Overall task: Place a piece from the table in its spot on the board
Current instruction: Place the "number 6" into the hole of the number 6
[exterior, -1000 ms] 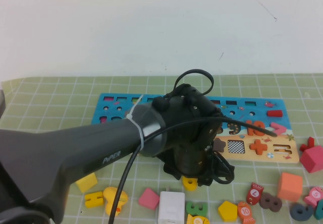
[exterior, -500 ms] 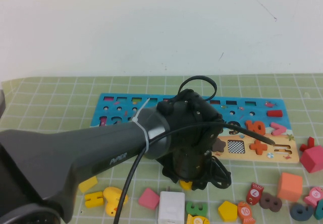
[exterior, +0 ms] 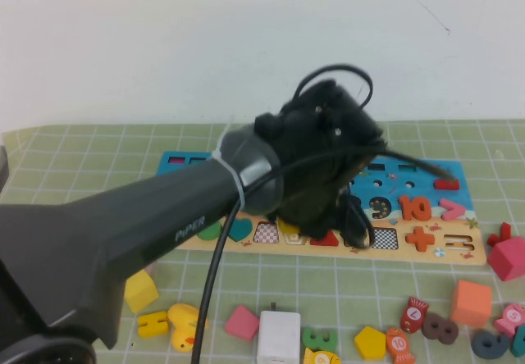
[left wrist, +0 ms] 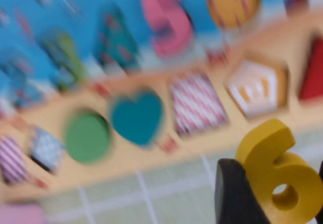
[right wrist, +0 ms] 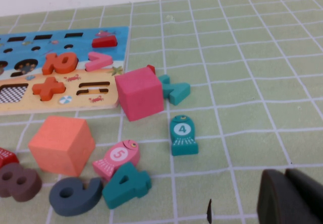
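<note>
Yellow 6 (left wrist: 275,171): small, rigid, light wood with smooth painted faces, likely slick, best pinched across flat sides of the lower loop. Left claw (left wrist: 270,193) clamped on it part-open, dark finger (left wrist: 233,196) against its side, piece carried clear of the tabletop (exterior: 82,147) above the near edge of the board (exterior: 426,255). Right claw (right wrist: 287,199) raised over matting at the right, away from the pieces, fingers together, holding nothing.

A plain white wall (exterior: 164,44), faintly scuffed and evenly lit, rises directly behind the work surface.
</note>
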Controlling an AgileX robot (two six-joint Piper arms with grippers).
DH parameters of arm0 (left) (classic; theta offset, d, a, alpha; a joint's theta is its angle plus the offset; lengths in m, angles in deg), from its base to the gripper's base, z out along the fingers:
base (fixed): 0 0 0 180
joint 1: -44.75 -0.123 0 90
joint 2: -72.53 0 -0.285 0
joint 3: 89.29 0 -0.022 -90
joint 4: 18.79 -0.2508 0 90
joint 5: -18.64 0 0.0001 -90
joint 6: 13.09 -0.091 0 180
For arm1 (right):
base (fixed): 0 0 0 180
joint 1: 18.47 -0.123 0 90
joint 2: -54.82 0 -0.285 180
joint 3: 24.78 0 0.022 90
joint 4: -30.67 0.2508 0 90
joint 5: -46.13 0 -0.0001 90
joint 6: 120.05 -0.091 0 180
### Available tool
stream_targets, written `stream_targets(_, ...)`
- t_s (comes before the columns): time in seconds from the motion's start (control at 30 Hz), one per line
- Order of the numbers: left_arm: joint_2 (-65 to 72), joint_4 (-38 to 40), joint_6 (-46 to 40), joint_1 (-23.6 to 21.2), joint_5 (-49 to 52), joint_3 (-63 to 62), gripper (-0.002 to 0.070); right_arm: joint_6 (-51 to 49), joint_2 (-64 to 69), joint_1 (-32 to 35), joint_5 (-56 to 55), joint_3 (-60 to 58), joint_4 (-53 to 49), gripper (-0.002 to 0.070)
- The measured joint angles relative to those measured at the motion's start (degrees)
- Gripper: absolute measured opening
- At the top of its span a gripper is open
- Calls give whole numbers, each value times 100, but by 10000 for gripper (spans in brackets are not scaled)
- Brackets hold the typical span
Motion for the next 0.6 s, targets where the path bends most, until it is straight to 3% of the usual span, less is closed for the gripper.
stream_targets(0.2,-1,-431,261,-66,-496,-280,281,0,0,0,0,0,0,-3)
stream_targets(0.6,426,525,260,-788,-1553,-291,281,0,0,0,0,0,0,-3)
